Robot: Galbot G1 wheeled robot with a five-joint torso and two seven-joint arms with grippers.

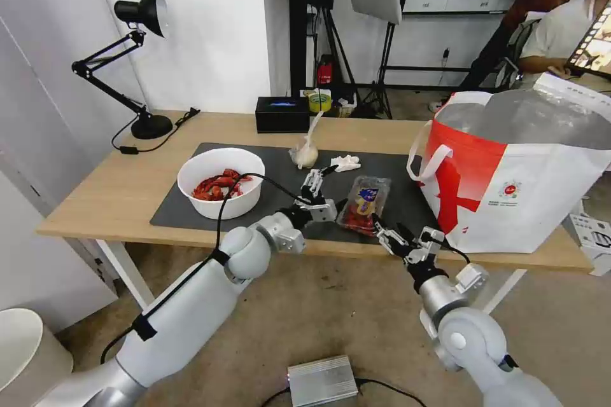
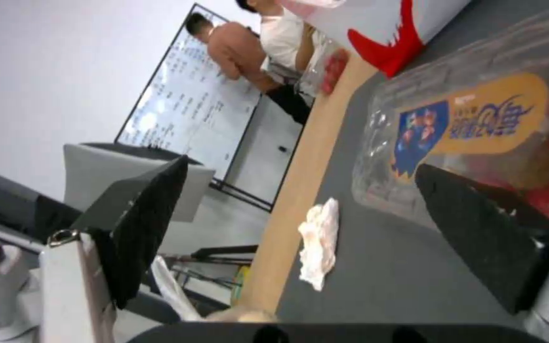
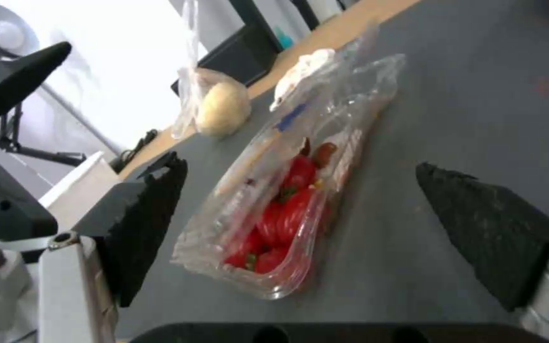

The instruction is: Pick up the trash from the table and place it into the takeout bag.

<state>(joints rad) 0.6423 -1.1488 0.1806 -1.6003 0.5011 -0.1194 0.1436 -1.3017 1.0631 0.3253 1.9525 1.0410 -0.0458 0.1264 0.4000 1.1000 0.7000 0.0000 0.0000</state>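
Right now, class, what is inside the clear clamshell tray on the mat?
The clamshell tray holds red fruit piled at one end. Its blue and orange label covers part of the lid, hiding whatever lies beneath.

Head high; wrists low (shared tray)

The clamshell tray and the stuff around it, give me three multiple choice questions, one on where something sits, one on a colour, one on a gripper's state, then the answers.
1. Where is the clear clamshell tray?
A. on the dark grey mat
B. inside the takeout bag
C. in the white bowl

2. What colour is the tray's label?
A. green and white
B. blue and orange
C. black and silver

3. How is the right gripper?
A. shut on the crumpled tissue
B. shut on the tray
C. open, its fingers either side of the tray

Answers: 1 A, the head view shows it lying on the mat; 2 B, the left wrist view shows the label; 3 C, the right wrist view shows its fingers spread.
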